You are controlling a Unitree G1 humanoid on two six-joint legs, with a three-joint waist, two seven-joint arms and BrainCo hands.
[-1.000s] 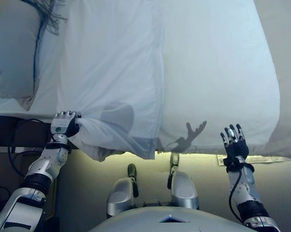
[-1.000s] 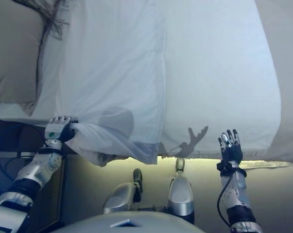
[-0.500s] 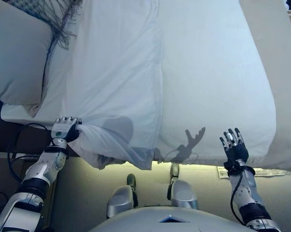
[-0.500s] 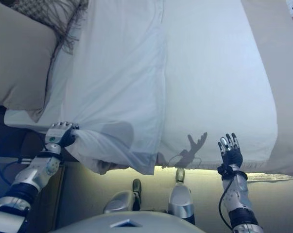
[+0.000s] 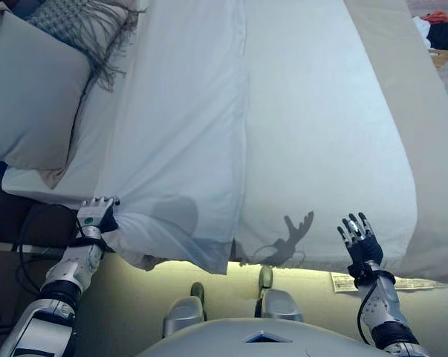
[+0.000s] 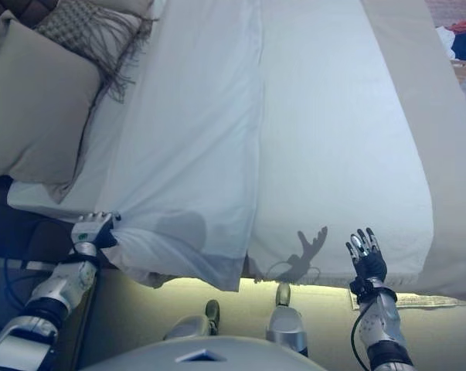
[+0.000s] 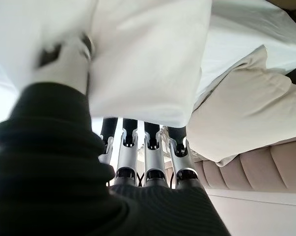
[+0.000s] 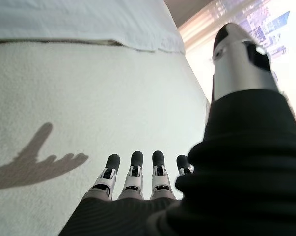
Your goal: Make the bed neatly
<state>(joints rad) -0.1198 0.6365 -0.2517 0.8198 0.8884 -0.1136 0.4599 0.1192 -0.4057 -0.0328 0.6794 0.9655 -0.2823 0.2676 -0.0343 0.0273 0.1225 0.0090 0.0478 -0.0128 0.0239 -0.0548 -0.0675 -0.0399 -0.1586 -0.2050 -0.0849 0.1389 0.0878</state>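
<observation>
A white sheet (image 5: 186,141) lies over the left half of the bed, its near corner bunched and hanging over the bed's near edge. My left hand (image 5: 97,216) is opening at that bunched corner, and the cloth covers its fingers (image 7: 152,147) in the left wrist view. The bare white mattress cover (image 5: 328,149) shows on the right half. My right hand (image 5: 359,236) is open and empty, held just in front of the bed's near edge. It also shows in the right wrist view (image 8: 138,177), fingers straight.
A beige pillow (image 5: 30,89) and a fringed grey cushion (image 5: 82,22) lie at the bed's far left. A beige bed side (image 5: 432,134) runs along the right. Clothes (image 5: 439,30) lie in a basket at the far right.
The camera has pulled back and up, so more of the bed shows. My left hand has begun to open at the sheet corner. My right hand stays open by the near edge.
</observation>
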